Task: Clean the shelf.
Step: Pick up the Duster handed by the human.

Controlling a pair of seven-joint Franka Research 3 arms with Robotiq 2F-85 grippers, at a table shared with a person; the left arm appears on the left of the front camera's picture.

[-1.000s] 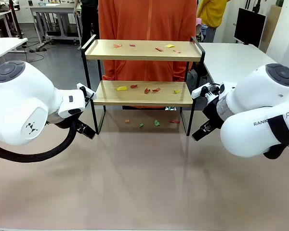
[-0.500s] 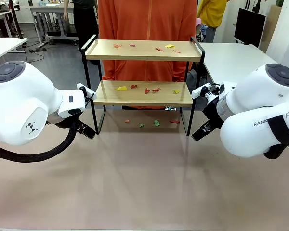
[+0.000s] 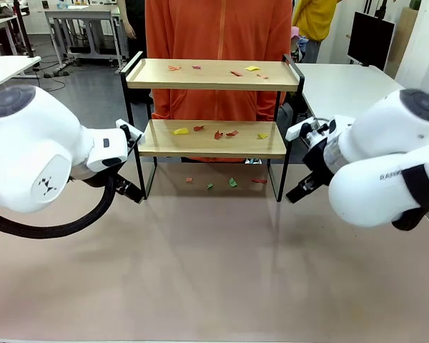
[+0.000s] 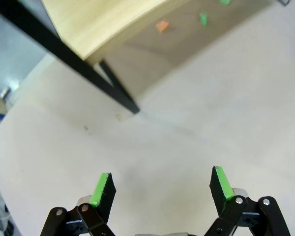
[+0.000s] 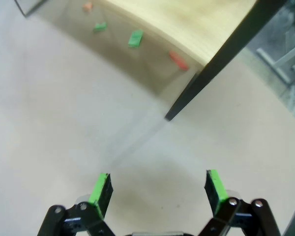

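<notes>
The shelf (image 3: 211, 74) stands at the far middle of the table, two light wooden boards in a black frame. Small paper scraps lie on its top board (image 3: 252, 68), on its lower board (image 3: 218, 134) and on the table underneath (image 3: 232, 183). My left gripper (image 3: 129, 191) hangs low by the shelf's left legs. In the left wrist view it (image 4: 161, 184) is open and empty over bare table, with a shelf leg (image 4: 88, 73) ahead. My right gripper (image 3: 298, 193) sits by the right legs. It (image 5: 158, 187) is also open and empty, facing a leg (image 5: 211, 73) and green and red scraps (image 5: 135, 38).
A person in an orange top (image 3: 218, 28) stands right behind the shelf. The beige tabletop (image 3: 214, 271) stretches bare toward the near edge. White tables (image 3: 343, 86) stand to the right and left in the background.
Both arms have shifted slightly, the right one a little upward. Both grippers stay open, and the shelf and scraps have not moved.
</notes>
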